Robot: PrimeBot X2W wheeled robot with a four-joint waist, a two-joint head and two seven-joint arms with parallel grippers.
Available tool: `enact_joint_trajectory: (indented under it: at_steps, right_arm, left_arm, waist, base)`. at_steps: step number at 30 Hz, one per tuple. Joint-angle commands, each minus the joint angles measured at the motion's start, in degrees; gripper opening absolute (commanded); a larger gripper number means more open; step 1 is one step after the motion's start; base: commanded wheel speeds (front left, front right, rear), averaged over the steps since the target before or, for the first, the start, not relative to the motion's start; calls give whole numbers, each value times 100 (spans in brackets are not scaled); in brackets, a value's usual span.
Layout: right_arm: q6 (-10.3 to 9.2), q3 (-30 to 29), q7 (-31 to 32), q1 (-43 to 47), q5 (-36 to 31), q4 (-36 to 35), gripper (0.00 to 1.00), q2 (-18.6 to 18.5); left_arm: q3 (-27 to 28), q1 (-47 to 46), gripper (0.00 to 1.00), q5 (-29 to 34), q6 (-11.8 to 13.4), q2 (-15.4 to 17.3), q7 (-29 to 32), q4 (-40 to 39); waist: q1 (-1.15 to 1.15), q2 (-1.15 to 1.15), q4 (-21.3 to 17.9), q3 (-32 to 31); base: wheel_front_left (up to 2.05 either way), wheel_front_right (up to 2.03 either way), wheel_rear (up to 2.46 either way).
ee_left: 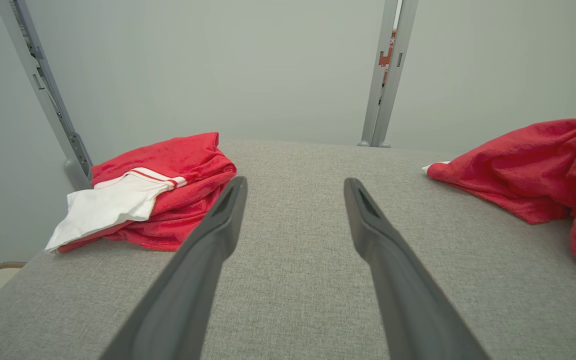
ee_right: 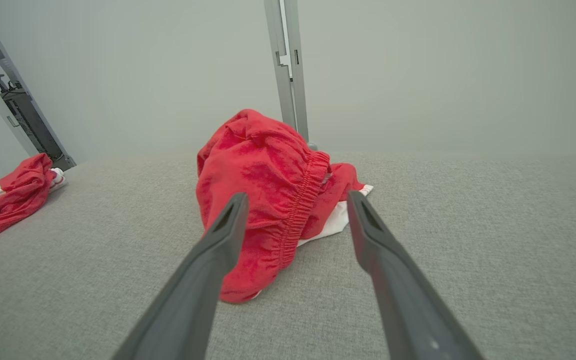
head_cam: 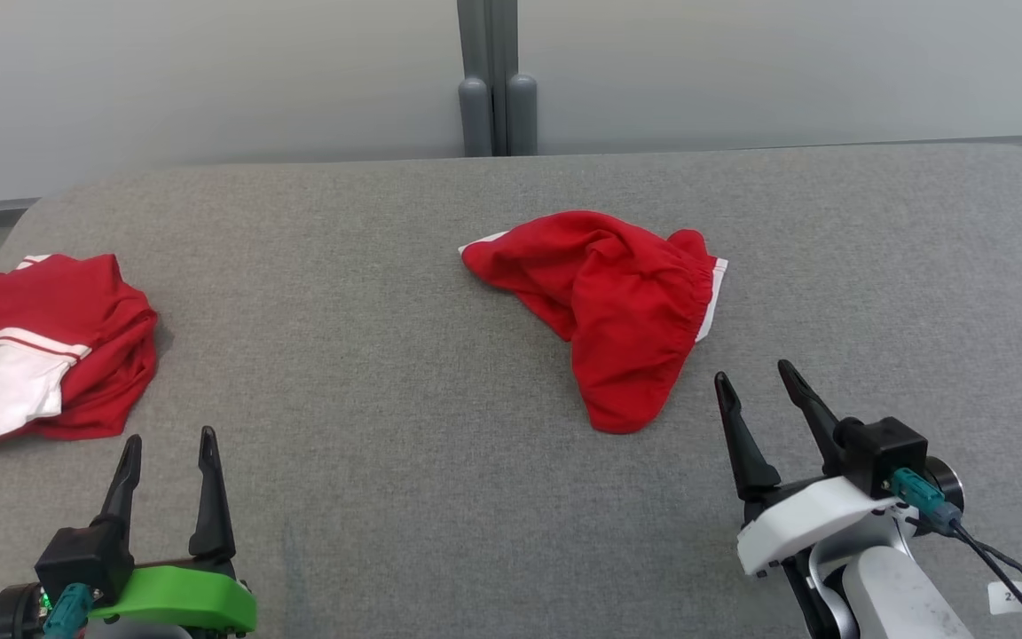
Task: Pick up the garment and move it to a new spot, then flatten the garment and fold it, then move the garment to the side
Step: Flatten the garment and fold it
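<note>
While poised over grey surface (head_cam: pixel 387 497), left gripper (head_cam: pixel 169 435) sits lower left, fingers (head_cam: pixel 209 497) apart, holding nothing. Right gripper (head_cam: pixel 753 371) lower right, likewise spread, empty, tips near garment (head_cam: pixel 617 302), crumpled red at frame centre. Red-and-white pile (head_cam: pixel 50 346) at left edge.

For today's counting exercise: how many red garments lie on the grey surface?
2. One red garment lies near the middle, ahead of the right gripper; a red-and-white pile sits at the left edge. It may hide more.
</note>
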Motion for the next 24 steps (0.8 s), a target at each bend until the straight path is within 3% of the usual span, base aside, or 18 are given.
enact_joint_trajectory:
  at_steps: [1, 10, 22, 23, 24]
  right_arm:
    - [-2, 37, -20, -140, -39, 107, 100, -55]
    - [-2, 382, -20, -873, 129, 1264, 100, -327]
    - [-2, 501, -19, -1588, 360, 2634, 100, -380]
    - [-2, 508, -19, -1629, 398, 2725, 95, -364]
    - [-2, 511, -19, -1668, 419, 2763, 42, -366]
  left_arm:
    - [-19, -113, 100, 18, -19, 3, -3, 23]
    - [-227, -343, 100, -22, -35, -14, -3, 111]
    - [-469, -629, 100, -74, -36, -25, -3, 190]
    - [-489, -656, 100, -79, -37, -26, -3, 201]
    - [-500, -675, 100, -80, -38, -27, -3, 205]
  waist:
    - [0, 0, 88, 69]
    - [0, 0, 470, 365]
    - [0, 0, 840, 698]
    - [0, 0, 862, 710]
    - [0, 0, 878, 721]
  base:
    - [0, 0, 0]
    - [0, 0, 0]
    - [0, 0, 0]
    - [0, 0, 0]
    - [0, 0, 0]
